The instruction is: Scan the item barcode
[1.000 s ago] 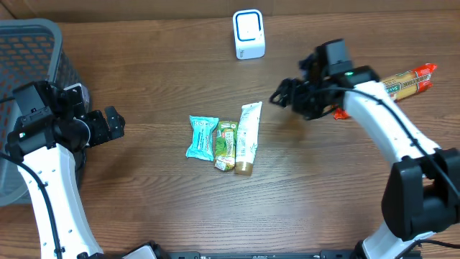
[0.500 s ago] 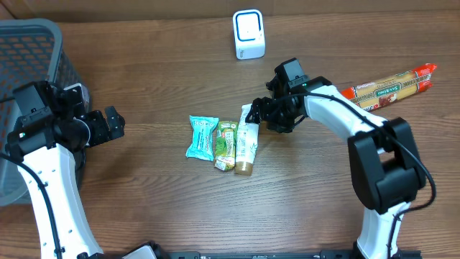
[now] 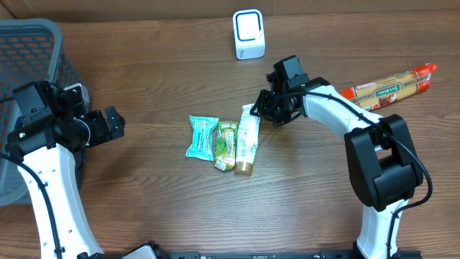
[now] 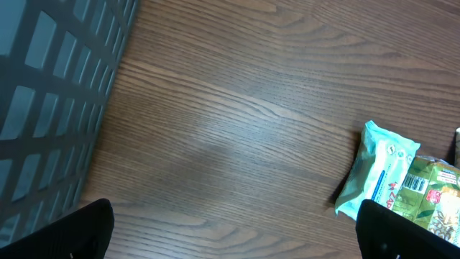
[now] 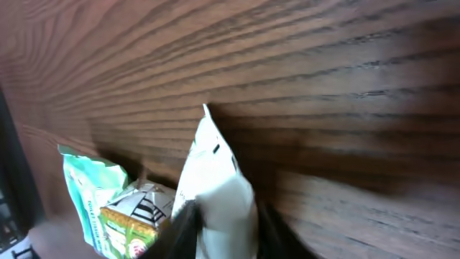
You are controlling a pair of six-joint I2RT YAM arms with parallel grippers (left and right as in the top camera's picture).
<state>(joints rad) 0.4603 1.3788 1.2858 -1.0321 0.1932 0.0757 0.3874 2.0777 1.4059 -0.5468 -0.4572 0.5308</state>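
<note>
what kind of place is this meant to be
Probably a mock shop checkout on a wooden table: a small white scanner-like device at the far edge, packaged goods such as a white tube and a pasta pack, and a grey basket at the left.

The table (image 3: pixel 158 208) is dark brown wood with visible grain, smooth and mostly matt. The white tube (image 3: pixel 249 137) looks like smooth plastic with a soft sheen. Just beside the tube, the green packet (image 3: pixel 226 144) and teal packet (image 3: pixel 202 137) are crinkled glossy film. Well apart from the tube, the basket (image 3: pixel 29 43) is matt grey plastic lattice, the scanner (image 3: pixel 249 34) glossy white plastic, and the pasta packet (image 3: pixel 392 84) shiny clear film.
</note>
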